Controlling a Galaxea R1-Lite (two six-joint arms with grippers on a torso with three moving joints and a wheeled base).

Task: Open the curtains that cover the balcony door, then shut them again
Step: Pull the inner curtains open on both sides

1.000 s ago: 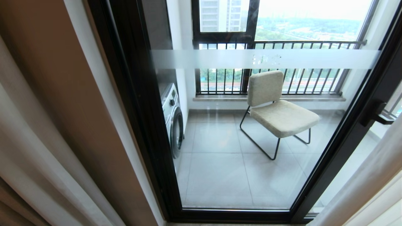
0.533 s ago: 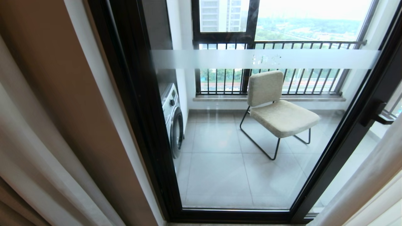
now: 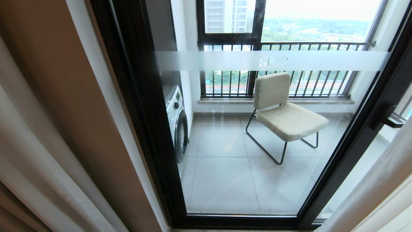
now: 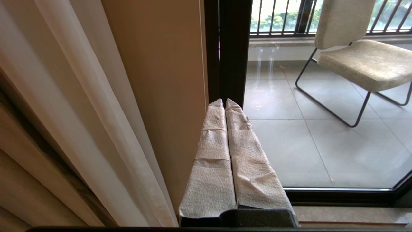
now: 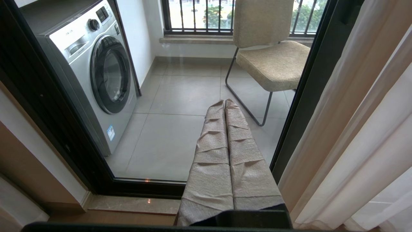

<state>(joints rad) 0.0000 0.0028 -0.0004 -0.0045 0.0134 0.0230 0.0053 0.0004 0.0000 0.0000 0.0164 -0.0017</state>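
Curtains, floor-length beige-cream drapes with thin white sheers [image 3: 38, 154], hang gathered at both edges of the head view exactly as they did a second ago, their long axis running top to floor, so the tall black-framed glass balcony door [image 3: 257, 129] stands uncovered and the opening half looks done, closing yet to begin. In the left wrist view the left claw [image 4: 225, 102] is pressed shut on nothing, pointing at the door frame just beside the left panel. In the right wrist view the right claw [image 5: 224, 103] is likewise shut and empty, near the right panel.
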